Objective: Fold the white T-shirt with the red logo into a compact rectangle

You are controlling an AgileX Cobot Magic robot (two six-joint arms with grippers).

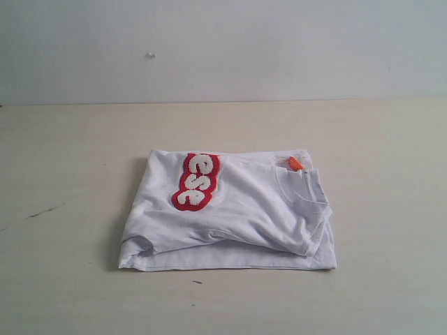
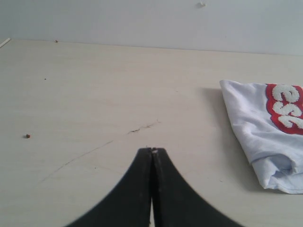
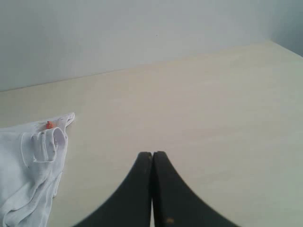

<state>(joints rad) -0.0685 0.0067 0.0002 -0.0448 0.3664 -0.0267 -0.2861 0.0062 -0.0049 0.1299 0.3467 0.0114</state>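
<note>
The white T-shirt [image 1: 237,216] lies folded into a rough rectangle in the middle of the table. Part of the red logo [image 1: 195,181] shows on its top layer, with white letters running toward the back. The orange neck tag [image 1: 295,163] peeks out at the back right corner. Neither arm appears in the exterior view. In the left wrist view my left gripper [image 2: 152,150] is shut with nothing in it, over bare table, well apart from the white T-shirt [image 2: 255,127] and the red logo [image 2: 286,109]. My right gripper [image 3: 152,153] is also shut and empty, away from the white T-shirt [image 3: 28,165].
The light wooden table [image 1: 70,265] stretches around the shirt on all sides. A pale wall [image 1: 223,42] rises behind it. A thin dark scratch [image 2: 144,126] and a small brown speck [image 2: 27,136] mark the table surface on the left side.
</note>
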